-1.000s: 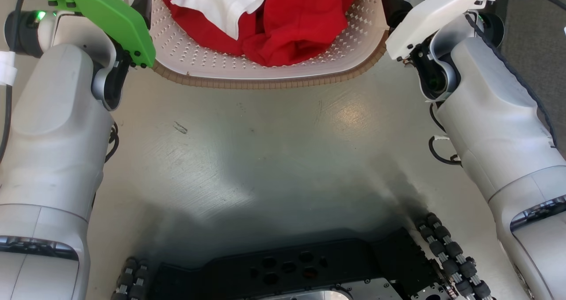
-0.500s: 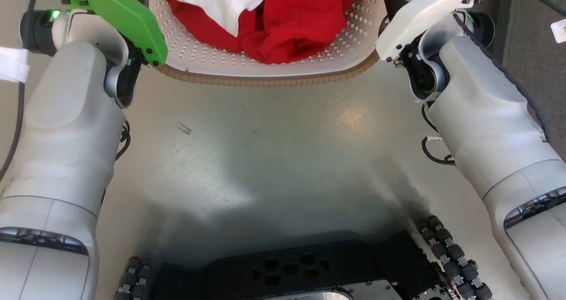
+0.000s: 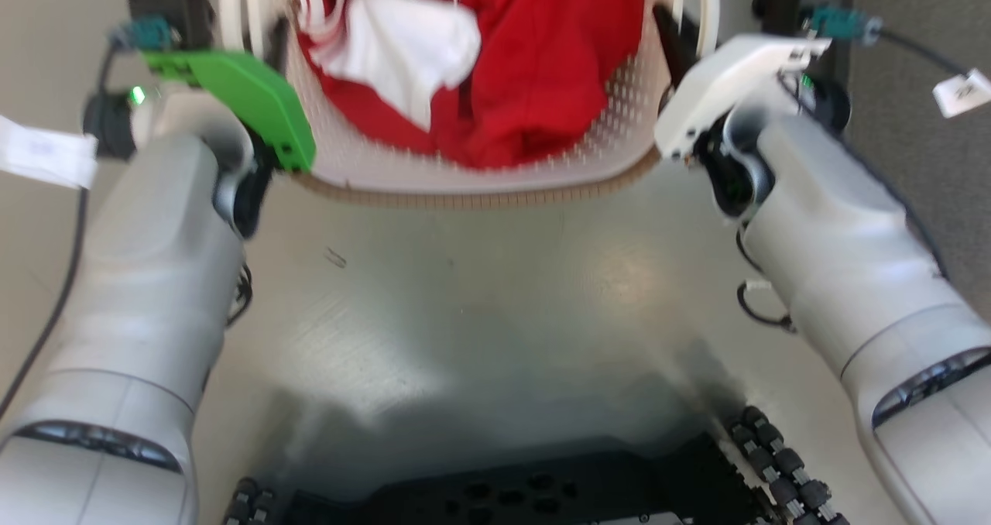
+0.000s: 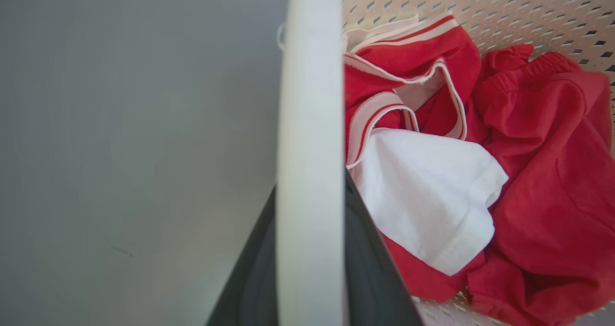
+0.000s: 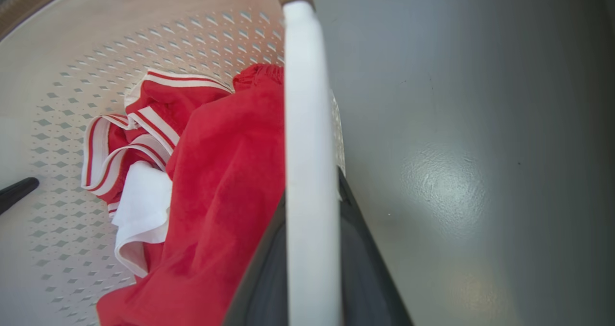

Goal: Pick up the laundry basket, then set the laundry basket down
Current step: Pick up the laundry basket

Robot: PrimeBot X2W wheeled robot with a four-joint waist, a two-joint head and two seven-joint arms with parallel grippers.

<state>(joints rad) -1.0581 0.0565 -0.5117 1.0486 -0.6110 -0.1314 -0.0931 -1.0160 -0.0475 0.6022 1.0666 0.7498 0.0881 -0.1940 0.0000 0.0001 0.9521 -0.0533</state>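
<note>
Left wrist view, laundry basket [image 4: 480, 8] handle [image 4: 310, 124] clamped between left fingers [image 4: 370, 278], right fingers [image 5: 360, 268] gripping opposite handle [image 5: 307, 148].

- Left pincer [image 4: 310, 189]: fingers [image 4: 250, 287] clamped either side of the laundry basket [image 4: 310, 100] handle.
- Right pincer [image 5: 311, 184]: gripping likewise.
- Left forearm [image 3: 155, 277] at 9 o'clock and right forearm [image 3: 836, 277] at 3, both reaching toward 12.

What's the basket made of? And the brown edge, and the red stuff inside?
The basket looks like hard plastic, cream and smooth, with rows of little holes. The rim is brown and ribbed like weaving, probably moulded plastic too, though I can't be sure. The red clothes are soft matte cloth that folds and wrinkles.
</note>
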